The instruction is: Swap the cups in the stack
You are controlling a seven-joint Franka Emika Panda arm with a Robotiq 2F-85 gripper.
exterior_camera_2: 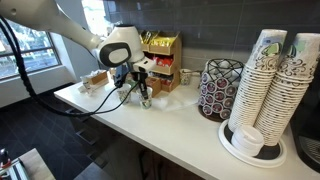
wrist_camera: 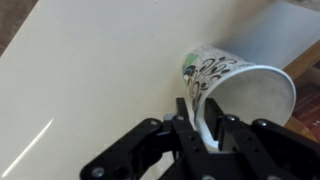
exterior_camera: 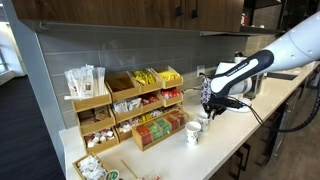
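My gripper (wrist_camera: 205,125) is closing on the rim of a white paper cup (wrist_camera: 240,85) with coloured print, one finger inside and one outside. In the wrist view the cup is tilted with its open mouth towards the camera, over the pale counter (wrist_camera: 90,70). In both exterior views the gripper (exterior_camera: 208,102) (exterior_camera_2: 140,88) hangs just above the counter, and the cup shows clearly below the fingers. Another small white cup (exterior_camera: 193,132) stands upright on the counter, close in front of the gripper and beside the snack rack.
Wooden snack racks (exterior_camera: 140,105) line the back wall. A dark patterned container (exterior_camera_2: 218,88) and tall stacks of paper cups (exterior_camera_2: 268,85) on a white plate stand further along the counter. The counter's front edge (exterior_camera_2: 150,140) is close by.
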